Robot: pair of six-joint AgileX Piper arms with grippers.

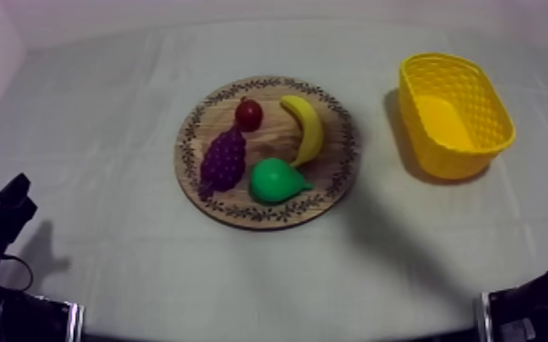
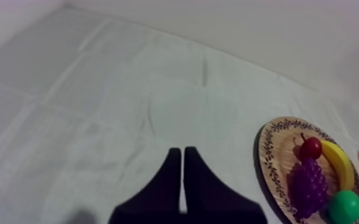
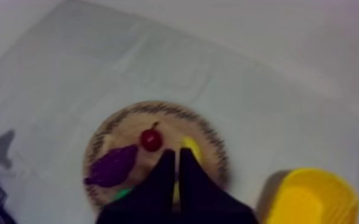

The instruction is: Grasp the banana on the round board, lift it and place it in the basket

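Banana (image 1: 307, 127) on the round board (image 1: 241, 215), crowded by 3 other fruits; my left hand (image 2: 182, 152) and right hand (image 3: 177, 154) are both empty, with fingers pressed together.

The small red fruit (image 1: 248, 115) sits just beside the banana's far end, and the pear (image 1: 276, 180) is just beside its near end. The grapes (image 1: 223, 159) lie on the board's other half, below the red fruit. The yellow basket (image 1: 441, 155) stands on the counter (image 1: 105, 109) to the board's right, apart from it. Both hands sit clear of the board, so the banana is well apart from each. From the right wrist, the closed wedge points at the board and overlaps the banana; the left wedge lies over bare counter, away from the board.
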